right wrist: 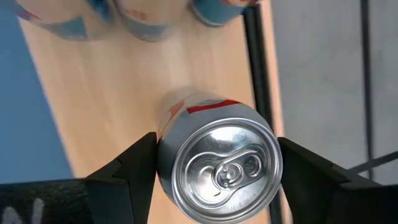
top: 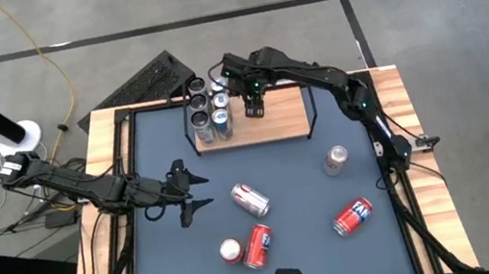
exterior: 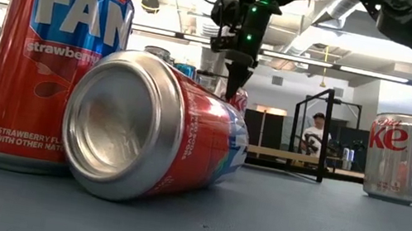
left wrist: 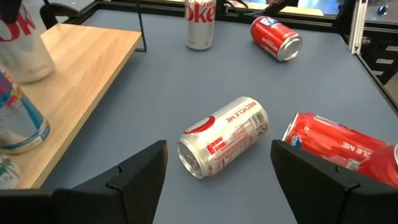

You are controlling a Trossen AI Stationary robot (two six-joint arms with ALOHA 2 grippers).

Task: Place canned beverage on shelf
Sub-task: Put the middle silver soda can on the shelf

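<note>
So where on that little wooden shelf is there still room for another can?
The shelf's right half is bare wood, from the can in the right gripper across to the right-hand rods. The left end is crowded with upright cans.

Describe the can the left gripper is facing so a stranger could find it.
Start at the wooden shelf at the table's far edge, then come toward the table's middle. Just right of the left gripper lies a silver can with red markings; the cans nearer the front are red.
</note>
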